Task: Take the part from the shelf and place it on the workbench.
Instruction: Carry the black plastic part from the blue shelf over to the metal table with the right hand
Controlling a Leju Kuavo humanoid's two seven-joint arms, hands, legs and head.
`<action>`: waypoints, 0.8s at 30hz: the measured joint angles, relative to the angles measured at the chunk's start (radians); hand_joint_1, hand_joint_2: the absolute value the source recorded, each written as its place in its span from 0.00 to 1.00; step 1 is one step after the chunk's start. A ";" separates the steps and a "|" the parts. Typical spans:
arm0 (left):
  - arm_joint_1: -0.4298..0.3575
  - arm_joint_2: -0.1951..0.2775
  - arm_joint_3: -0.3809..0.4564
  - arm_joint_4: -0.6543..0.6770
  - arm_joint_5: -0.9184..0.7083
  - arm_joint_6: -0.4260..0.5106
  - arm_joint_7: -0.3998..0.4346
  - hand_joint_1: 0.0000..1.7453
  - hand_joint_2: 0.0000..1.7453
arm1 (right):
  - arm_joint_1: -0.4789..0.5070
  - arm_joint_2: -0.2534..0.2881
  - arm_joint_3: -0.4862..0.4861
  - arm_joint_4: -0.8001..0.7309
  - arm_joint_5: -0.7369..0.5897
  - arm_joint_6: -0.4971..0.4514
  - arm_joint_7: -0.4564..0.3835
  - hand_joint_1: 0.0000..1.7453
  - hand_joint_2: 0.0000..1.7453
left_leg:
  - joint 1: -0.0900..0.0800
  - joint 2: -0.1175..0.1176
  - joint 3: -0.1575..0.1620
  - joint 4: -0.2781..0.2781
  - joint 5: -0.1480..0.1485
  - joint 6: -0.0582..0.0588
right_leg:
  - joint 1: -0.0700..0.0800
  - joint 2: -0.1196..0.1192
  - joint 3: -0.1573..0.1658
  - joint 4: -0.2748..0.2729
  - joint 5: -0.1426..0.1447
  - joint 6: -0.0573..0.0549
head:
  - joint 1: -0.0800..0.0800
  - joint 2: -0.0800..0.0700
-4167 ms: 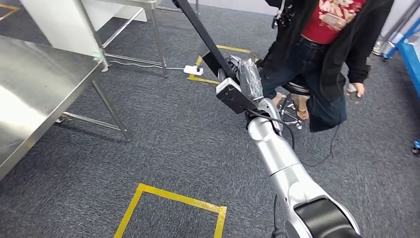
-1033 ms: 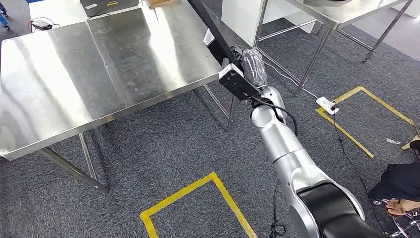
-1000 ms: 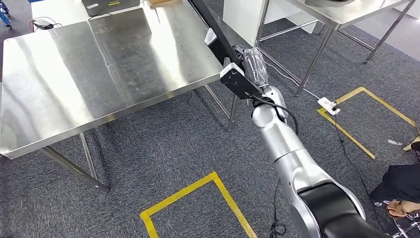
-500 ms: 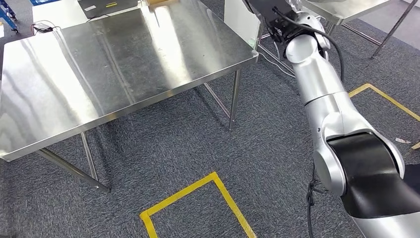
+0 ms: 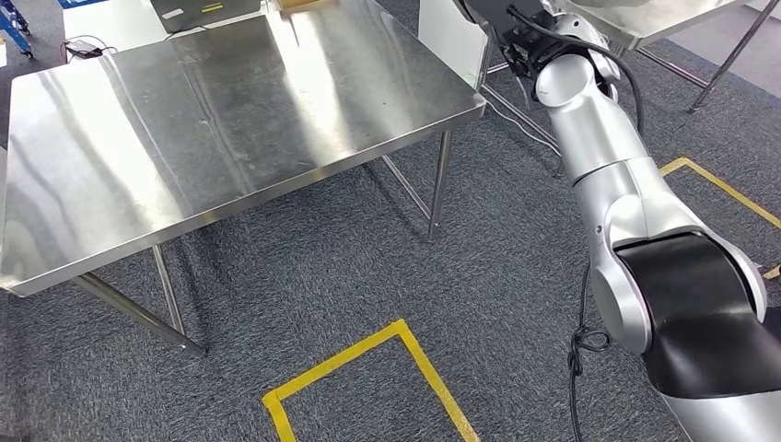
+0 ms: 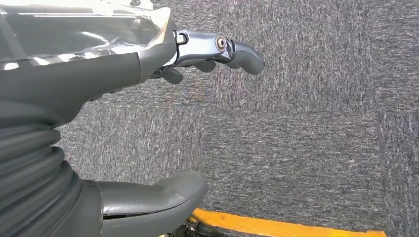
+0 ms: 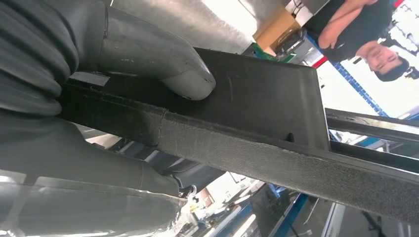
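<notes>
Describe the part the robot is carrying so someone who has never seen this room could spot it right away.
Start at the big stainless-steel workbench and follow its right-hand edge to the silver right arm raised beside it. In the right wrist view, the right hand grips a long flat black panel with a rough, fibrous edge, its thick grey thumb pressed on the flat face. It is matte and dark, unlike the shiny steel tables around it.

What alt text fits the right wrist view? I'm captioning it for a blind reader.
The robot hand grips a long black flat part, thumb pressed on its face. Behind it stand steel table legs and a person in a dark top.
</notes>
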 joint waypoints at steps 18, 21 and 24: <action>-0.004 -0.001 0.000 0.000 -0.014 -0.002 0.018 0.00 1.00 | 0.068 -0.038 0.029 -0.013 -0.016 0.001 -0.014 1.00 1.00 | 0.020 0.012 0.058 -0.064 0.012 0.033 | -0.017 -0.003 -0.129 0.238 -0.081 0.022 | 0.002 0.000; -0.003 -0.002 0.000 0.000 -0.014 -0.002 0.019 0.00 1.00 | 0.079 -0.041 0.030 -0.015 -0.016 0.001 -0.014 1.00 1.00 | 0.034 0.010 0.056 -0.039 -0.011 0.005 | -0.035 -0.004 -0.060 0.085 -0.008 0.065 | 0.002 0.000; -0.005 0.003 0.000 -0.001 -0.014 -0.003 0.019 0.00 1.00 | 0.082 -0.044 0.031 -0.017 -0.017 0.002 -0.015 1.00 1.00 | 0.034 0.006 0.044 -0.005 -0.038 -0.023 | -0.036 0.002 -0.012 0.003 0.012 0.051 | 0.002 0.000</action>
